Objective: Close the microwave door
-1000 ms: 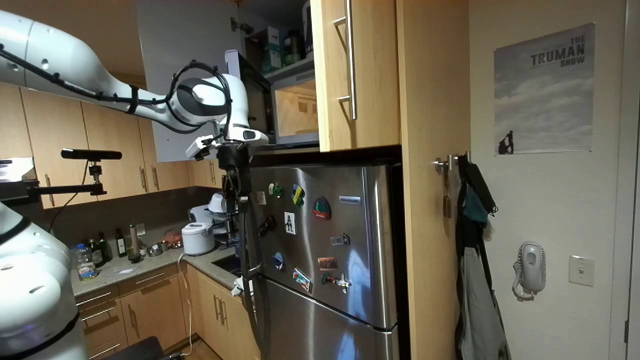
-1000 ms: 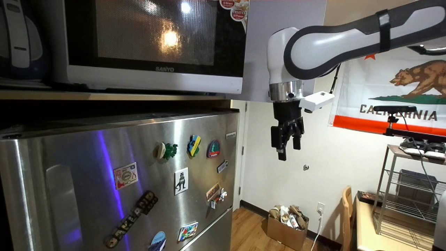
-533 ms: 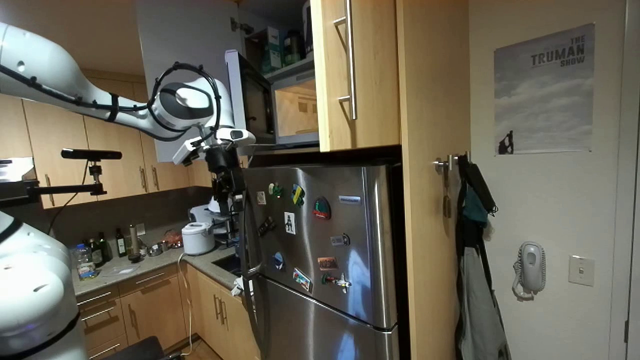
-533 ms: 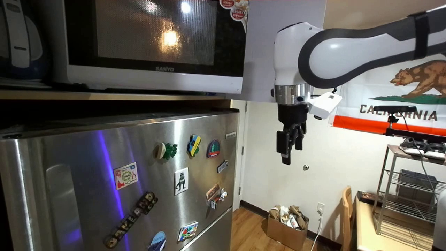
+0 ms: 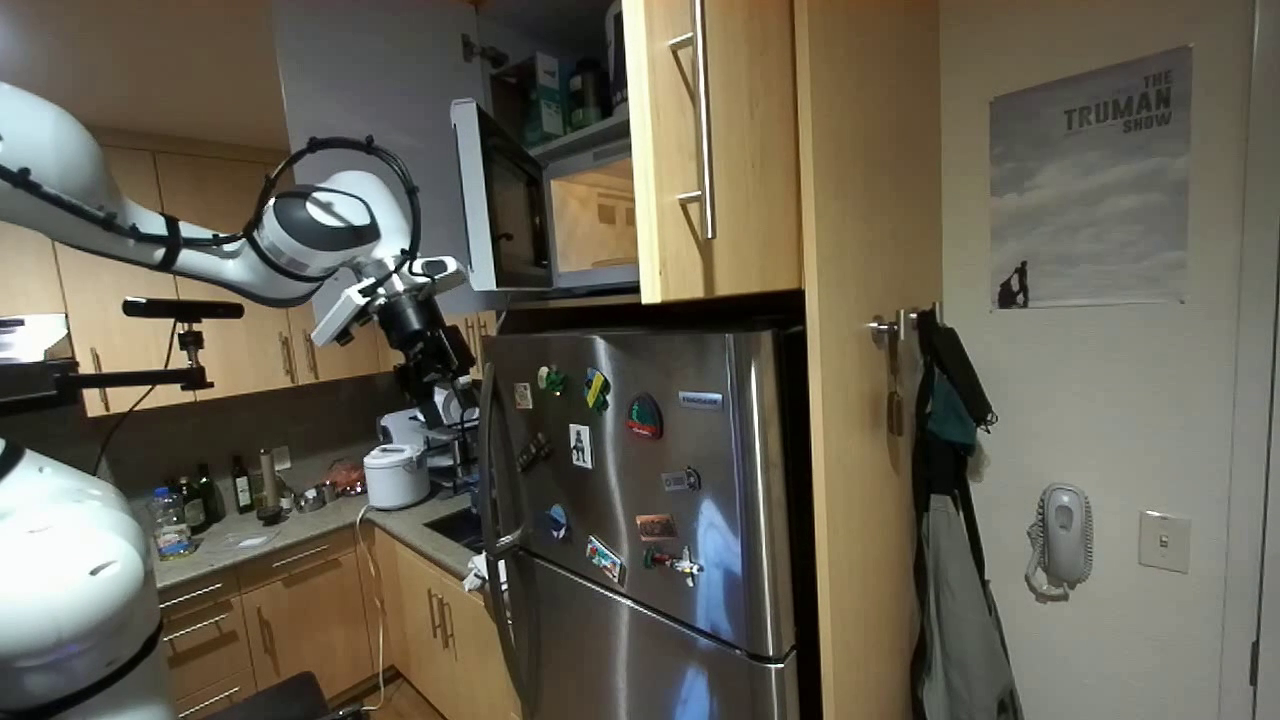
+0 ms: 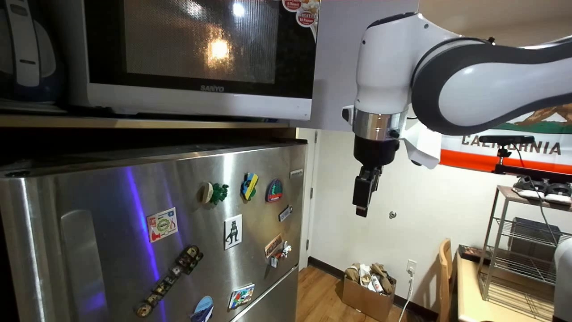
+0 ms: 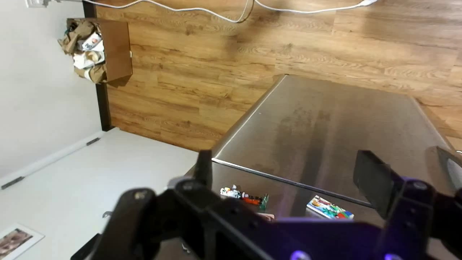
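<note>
A white robot arm [image 5: 320,235] leans into a kitchen, its black fingers [image 7: 371,180] spread apart in the wrist view, tips down, with nothing between them (no grip looks necessary; a push should do). Just beyond stands the stainless-steel fridge [image 5: 612,490], closed and dotted with magnets [image 5: 644,416]. Higher up, the microwave door [image 5: 503,205] stands swung wide, its SANYO-marked outer face [image 6: 201,49] turned to the camera in an exterior view. The fingers sit lower than its bottom edge and apart from it in both exterior views, so none of the closing appears done. What remains, by all signs, is the entire job: raise the fingers, bring them to that outer face near the free edge, and swing it round with steady pressure. Farther back, the lit cavity [image 5: 592,215] lies exposed, no part of the door across it; this is the opening left to cover before the task counts as complete. Deepest of all, above that cavity, a green-and-white carton [image 5: 546,100] stands beside a dark jar [image 5: 585,90].
</note>
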Available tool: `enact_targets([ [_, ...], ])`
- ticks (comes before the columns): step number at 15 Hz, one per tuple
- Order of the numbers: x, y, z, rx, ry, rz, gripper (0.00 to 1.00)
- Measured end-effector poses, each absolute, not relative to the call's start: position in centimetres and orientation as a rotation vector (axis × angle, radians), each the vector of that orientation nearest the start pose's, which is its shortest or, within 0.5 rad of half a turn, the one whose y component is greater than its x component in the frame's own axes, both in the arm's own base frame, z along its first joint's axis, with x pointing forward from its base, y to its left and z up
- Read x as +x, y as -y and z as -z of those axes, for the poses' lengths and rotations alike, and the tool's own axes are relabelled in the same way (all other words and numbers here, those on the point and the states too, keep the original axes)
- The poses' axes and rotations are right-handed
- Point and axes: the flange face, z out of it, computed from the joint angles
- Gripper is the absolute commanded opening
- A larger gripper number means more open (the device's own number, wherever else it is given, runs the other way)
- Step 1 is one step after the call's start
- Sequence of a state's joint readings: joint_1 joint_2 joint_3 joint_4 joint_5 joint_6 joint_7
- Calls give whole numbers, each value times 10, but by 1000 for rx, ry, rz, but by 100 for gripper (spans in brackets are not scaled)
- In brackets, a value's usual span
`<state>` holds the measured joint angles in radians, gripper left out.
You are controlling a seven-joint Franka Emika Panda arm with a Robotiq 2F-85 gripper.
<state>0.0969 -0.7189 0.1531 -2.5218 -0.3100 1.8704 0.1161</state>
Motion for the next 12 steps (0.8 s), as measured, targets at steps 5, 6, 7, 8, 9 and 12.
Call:
enact_targets([
  [5, 330, -85, -522, -3527, 459, 317, 100],
  [6, 330, -86, -522, -3544, 499, 338, 100],
  [7, 331, -87, -522, -3566, 546, 358, 100],
  [8, 331, -89, -522, -3588, 605, 381, 100],
  [9, 331, -91, -521, -3608, 662, 409, 100],
  [12, 331, -97, -521, -3640, 805, 508, 100],
])
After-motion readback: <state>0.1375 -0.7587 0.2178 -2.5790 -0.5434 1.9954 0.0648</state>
